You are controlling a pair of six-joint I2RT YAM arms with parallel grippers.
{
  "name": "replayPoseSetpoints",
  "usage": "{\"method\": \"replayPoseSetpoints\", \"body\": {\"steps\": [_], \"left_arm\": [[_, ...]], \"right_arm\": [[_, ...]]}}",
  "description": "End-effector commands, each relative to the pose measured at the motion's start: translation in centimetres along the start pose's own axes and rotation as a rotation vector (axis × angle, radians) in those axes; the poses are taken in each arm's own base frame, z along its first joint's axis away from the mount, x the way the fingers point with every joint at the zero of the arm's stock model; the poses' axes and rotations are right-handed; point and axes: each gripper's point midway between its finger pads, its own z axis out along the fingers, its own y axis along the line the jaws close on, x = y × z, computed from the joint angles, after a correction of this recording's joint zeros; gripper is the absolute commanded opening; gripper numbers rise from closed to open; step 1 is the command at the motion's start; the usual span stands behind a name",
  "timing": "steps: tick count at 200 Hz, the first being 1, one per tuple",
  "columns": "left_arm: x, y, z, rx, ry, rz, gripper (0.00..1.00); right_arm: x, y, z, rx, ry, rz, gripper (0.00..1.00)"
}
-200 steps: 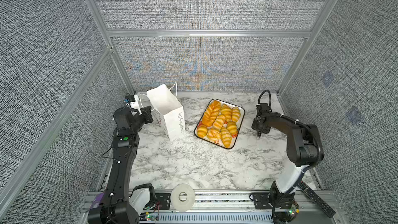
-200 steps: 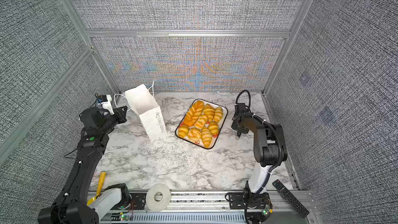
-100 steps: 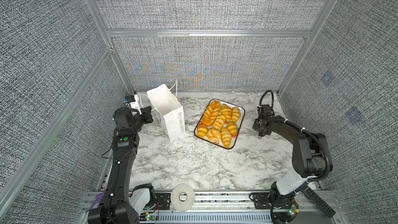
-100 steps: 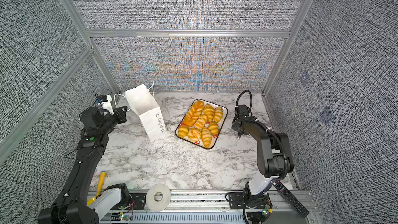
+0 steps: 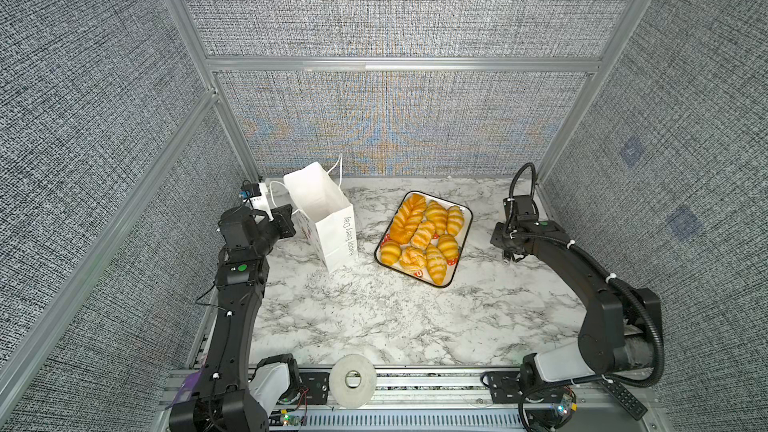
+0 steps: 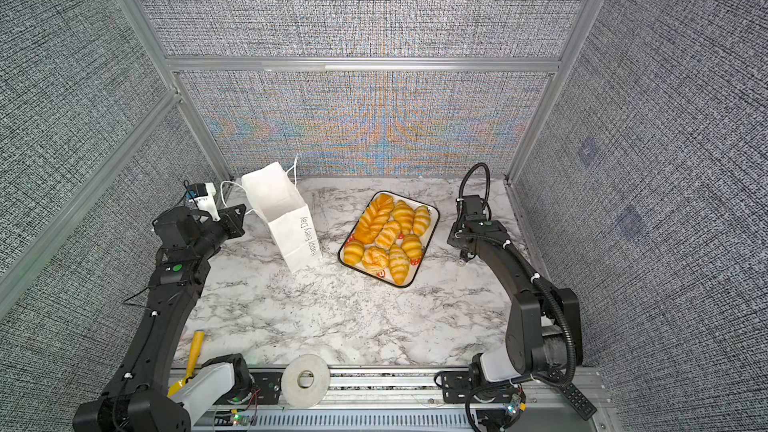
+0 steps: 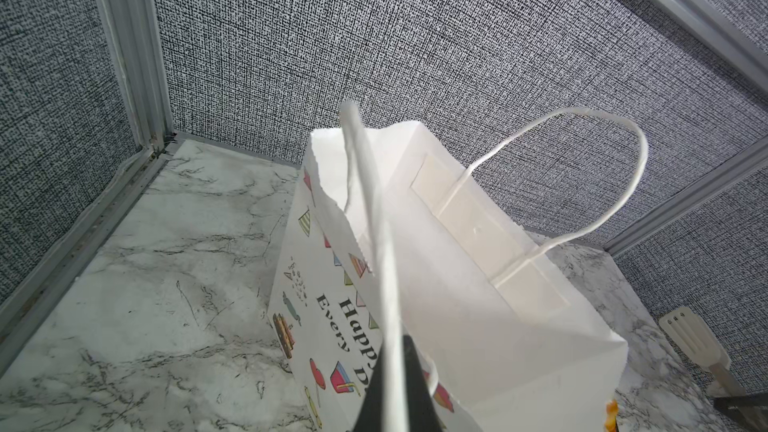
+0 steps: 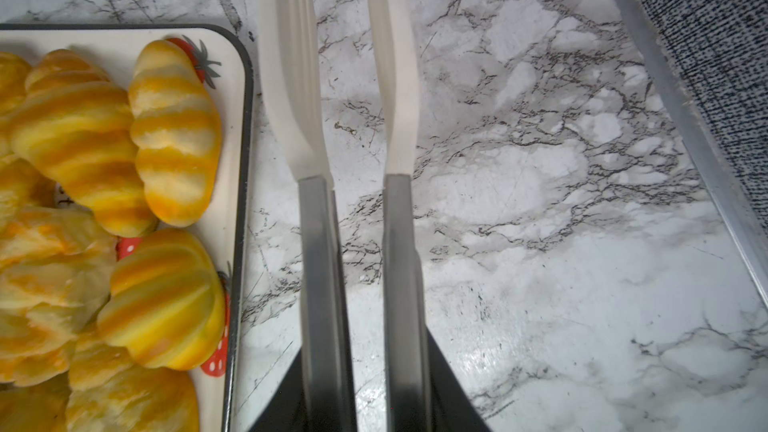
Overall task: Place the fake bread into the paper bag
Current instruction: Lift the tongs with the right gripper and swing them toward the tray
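With the left gripper clenched on the paper bag's cord handle and the right gripper holding slightly parted, empty tongs beside the tray holding the bread, a careless tug could topple the upright bag.

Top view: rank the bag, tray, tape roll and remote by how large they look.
Largest to smallest, in a top view:
1. Tray and bag: they look about alike. The bag's top stands nearer the camera, so I won't rank one over the other.
2. Tape roll.
3. Remote, narrow and clearly the smallest.
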Motion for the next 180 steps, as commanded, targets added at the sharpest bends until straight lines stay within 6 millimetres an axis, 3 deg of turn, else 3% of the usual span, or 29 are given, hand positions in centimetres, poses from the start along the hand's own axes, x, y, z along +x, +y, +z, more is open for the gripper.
{"method": "replayPoseSetpoints", "body": {"steps": [1,44,93,180], "left_arm": [[0.1,-0.2,0.0,0.012,0.0,0.004,0.0],[0.1,-0.2,-0.1,0.014,0.0,0.005,0.0],[0.0,-0.3,-0.1,0.017,-0.003,0.005,0.0],[-0.1,-0.4,-0.2,0.019,-0.007,0.009,0.0]], "right_arm": [[0.3,0.9,-1.2,-0.042,0.027,-0.027,0.32],[-0.4,2.5,-3.1,-0.115,0.023,-0.047,0.32],[-0.6,4.4,-3.9,-0.177,0.045,-0.073,0.32],[-0.5,5.2,-4.3,-0.184,0.058,-0.108,0.32]]}}
